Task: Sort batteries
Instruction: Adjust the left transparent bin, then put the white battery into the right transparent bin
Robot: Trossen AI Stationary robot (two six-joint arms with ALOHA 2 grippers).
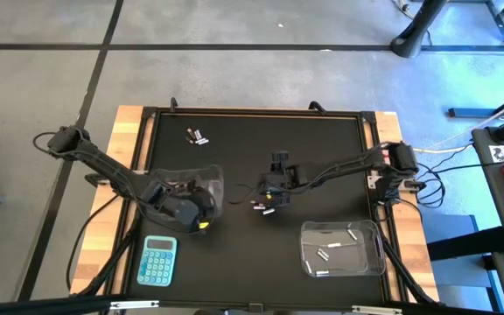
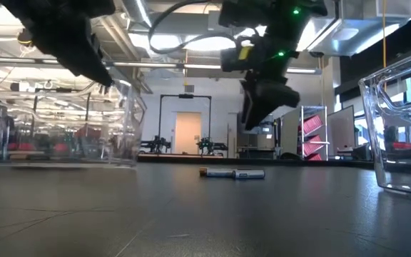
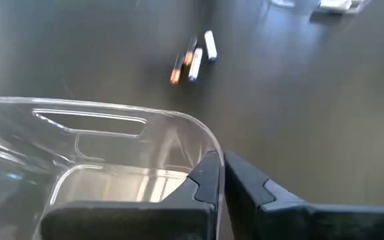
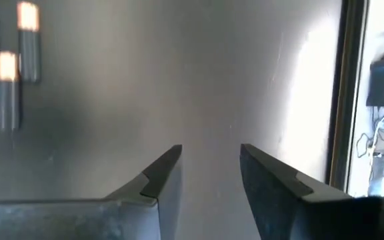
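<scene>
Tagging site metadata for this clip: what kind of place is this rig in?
Probably a robotics lab or industrial workshop. The low view shows a large open hall with exposed ceiling framing, strip lights and equipment racks. The high view shows a concrete floor and loose cabling beside the table.

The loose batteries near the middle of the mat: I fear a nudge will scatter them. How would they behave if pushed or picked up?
The loose batteries are small round cylinders lying flat on the smooth dark mat, so a sideways push would probably roll them. They look rigid, not floppy. Lying close together, they may shift when one is pinched, and smooth casings could slip.
</scene>
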